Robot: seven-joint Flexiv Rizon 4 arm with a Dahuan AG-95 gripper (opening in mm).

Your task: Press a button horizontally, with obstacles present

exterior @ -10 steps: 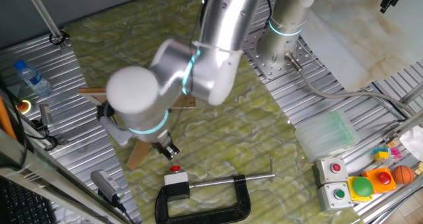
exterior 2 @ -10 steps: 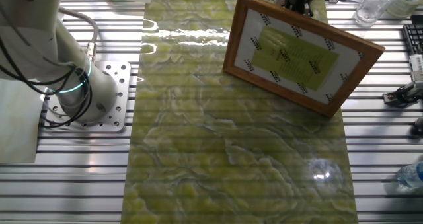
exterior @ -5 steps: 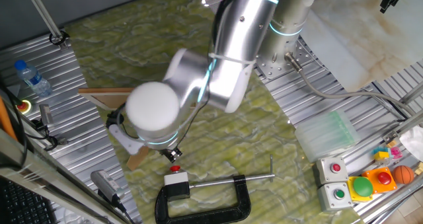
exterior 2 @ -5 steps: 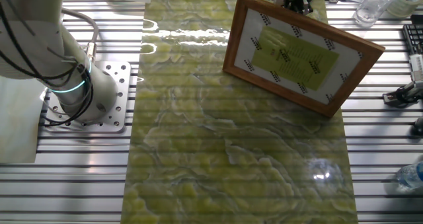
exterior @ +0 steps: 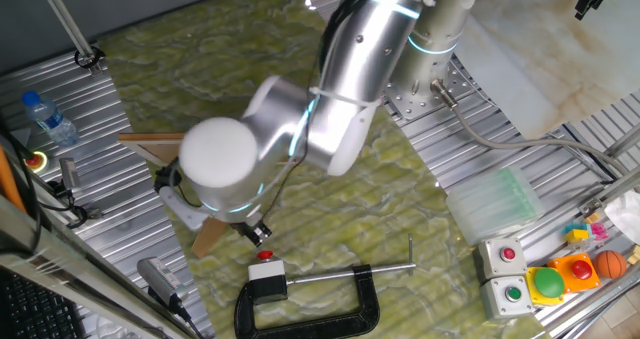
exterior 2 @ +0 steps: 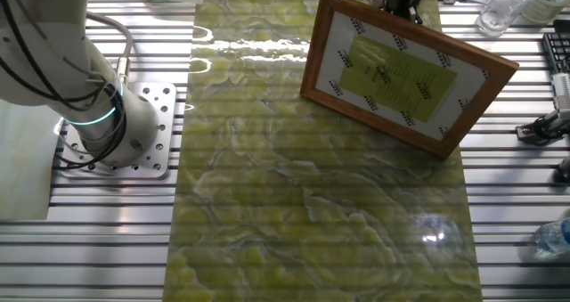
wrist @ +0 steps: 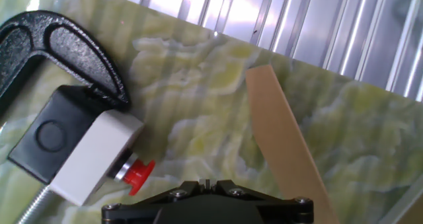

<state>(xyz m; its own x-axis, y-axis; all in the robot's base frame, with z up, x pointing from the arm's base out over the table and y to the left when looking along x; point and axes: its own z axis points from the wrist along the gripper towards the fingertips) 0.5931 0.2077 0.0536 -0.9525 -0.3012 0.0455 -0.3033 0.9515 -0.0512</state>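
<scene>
The tiny red button (exterior: 264, 255) sticks out of a small white box (exterior: 267, 272) with a black base, held in the black C-clamp (exterior: 320, 304). In the hand view the button (wrist: 139, 174) points right from the white box (wrist: 92, 158), just left of my gripper (wrist: 206, 182). The fingertips touch each other, so the gripper is shut and empty. In the fixed view my gripper (exterior: 258, 231) hangs just above the button. The wooden board (exterior: 160, 142) and the narrower strip (exterior: 208, 237) lie left of it, partly hidden by the arm. The strip (wrist: 284, 151) runs left of the gripper.
A water bottle (exterior: 48, 117) stands at the far left. Boxes with red and green buttons (exterior: 505, 274) and a large green dome button (exterior: 548, 282) sit at the right. A framed sheet (exterior 2: 405, 70) leans in the other fixed view, across the mat from the robot base (exterior 2: 116, 128).
The arm has moved down slightly, keeping the gripper just above the red button. In the last half second the elbow shifted slightly left.
</scene>
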